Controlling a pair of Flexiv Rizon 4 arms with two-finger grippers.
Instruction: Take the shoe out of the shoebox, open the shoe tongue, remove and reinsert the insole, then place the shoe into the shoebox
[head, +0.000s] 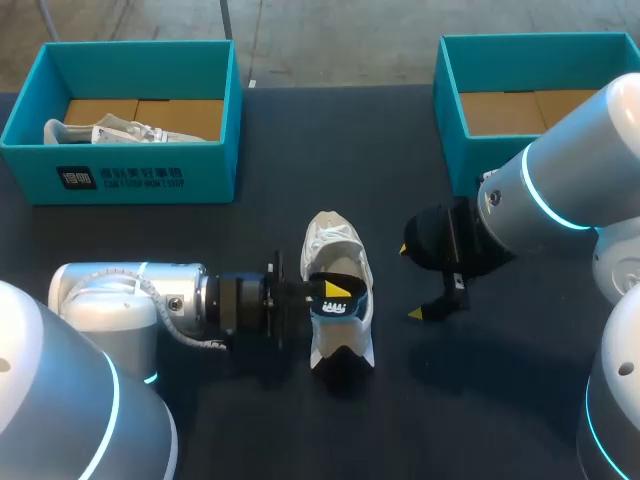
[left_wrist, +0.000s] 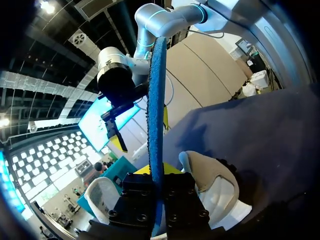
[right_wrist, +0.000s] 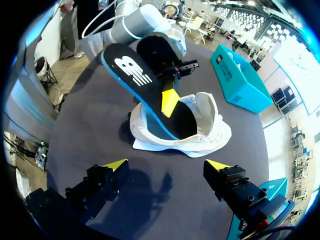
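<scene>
Left arm: I see it lying low across the near-left table with the forearm level and the wrist pointing right. Its gripper (head: 335, 292) is clamped on the insole (right_wrist: 134, 79), pinching it edge-on from both sides.
Insole: tilted, one end down inside the shoe (head: 335, 240), the other raised clear.
Shoe: white, on its sole at the table's middle, outside both boxes.
Right arm: enters from the far right. Its gripper (right_wrist: 166, 165) hangs just right of the shoe, fingers spread wide, holding nothing.
Left shoebox (head: 150, 180): far left, with a second shoe (head: 100, 130) inside.
Right shoebox (head: 452, 150): far right.
</scene>
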